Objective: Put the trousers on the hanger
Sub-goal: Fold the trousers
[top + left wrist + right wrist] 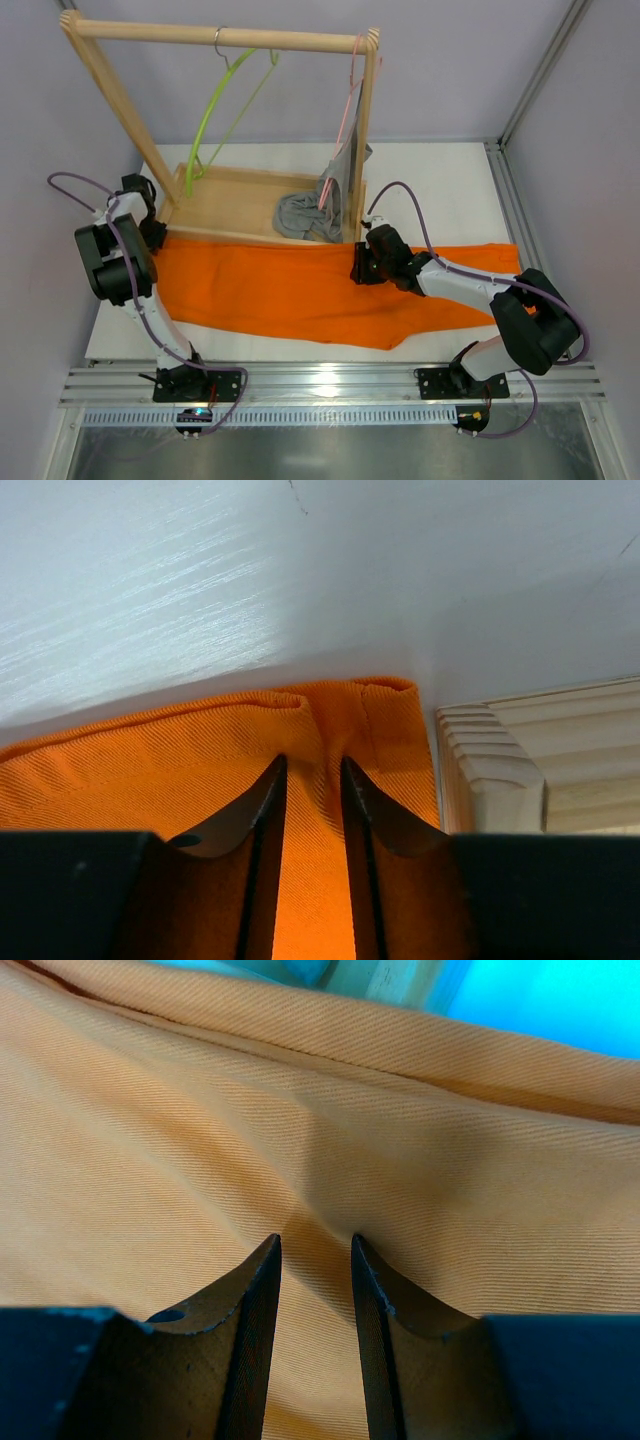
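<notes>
The orange trousers (280,290) lie flat across the table, left to right, in front of the wooden rack. The lime-green hanger (213,110) hangs empty by its metal hook from the rack's top rail. My left gripper (152,238) is at the trousers' far left end, closing on a raised fold of the orange cloth (150,770), with its tips (312,765) by the hem. My right gripper (358,265) is at the trousers' far edge near the middle, its jaws (315,1242) part open at a pucker of cloth (300,1110).
The wooden rack's rail (220,35) spans the back; its base tray (240,200) lies just behind the trousers, one corner (490,770) beside my left fingers. A pink hanger (348,100) bears a grey garment (310,210) at the rack's right post.
</notes>
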Controlling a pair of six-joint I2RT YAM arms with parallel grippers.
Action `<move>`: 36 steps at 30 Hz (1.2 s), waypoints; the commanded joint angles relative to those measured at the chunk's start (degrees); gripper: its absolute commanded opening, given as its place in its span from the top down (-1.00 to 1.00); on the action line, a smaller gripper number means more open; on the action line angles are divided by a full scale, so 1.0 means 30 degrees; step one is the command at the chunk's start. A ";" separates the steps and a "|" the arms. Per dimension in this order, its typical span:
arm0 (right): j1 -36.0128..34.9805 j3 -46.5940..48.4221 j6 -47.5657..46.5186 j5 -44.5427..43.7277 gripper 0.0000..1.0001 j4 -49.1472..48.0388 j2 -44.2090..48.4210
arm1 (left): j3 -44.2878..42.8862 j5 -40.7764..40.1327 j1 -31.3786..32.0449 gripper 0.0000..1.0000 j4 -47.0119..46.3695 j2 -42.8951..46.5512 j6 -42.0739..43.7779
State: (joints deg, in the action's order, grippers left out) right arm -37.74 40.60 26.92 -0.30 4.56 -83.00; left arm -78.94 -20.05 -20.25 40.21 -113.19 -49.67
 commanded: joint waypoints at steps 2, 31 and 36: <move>0.0069 0.0061 -0.0330 -0.0370 0.25 -0.0904 0.0450 | -0.0670 -0.0493 0.0217 0.54 0.0250 -0.0415 -0.0319; 0.0069 0.0149 -0.0476 -0.0194 0.25 -0.1051 -0.0018 | -0.2692 -0.2458 0.1652 1.00 -0.0273 0.1020 0.0415; 0.0069 0.0149 -0.0476 -0.0253 0.24 -0.1051 -0.0077 | -0.2429 -0.1929 0.1623 0.99 -0.1095 0.0873 0.0063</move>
State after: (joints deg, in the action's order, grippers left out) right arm -37.74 40.60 26.44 -0.30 4.29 -83.02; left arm -85.47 -25.36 -15.49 42.76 -113.19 -48.07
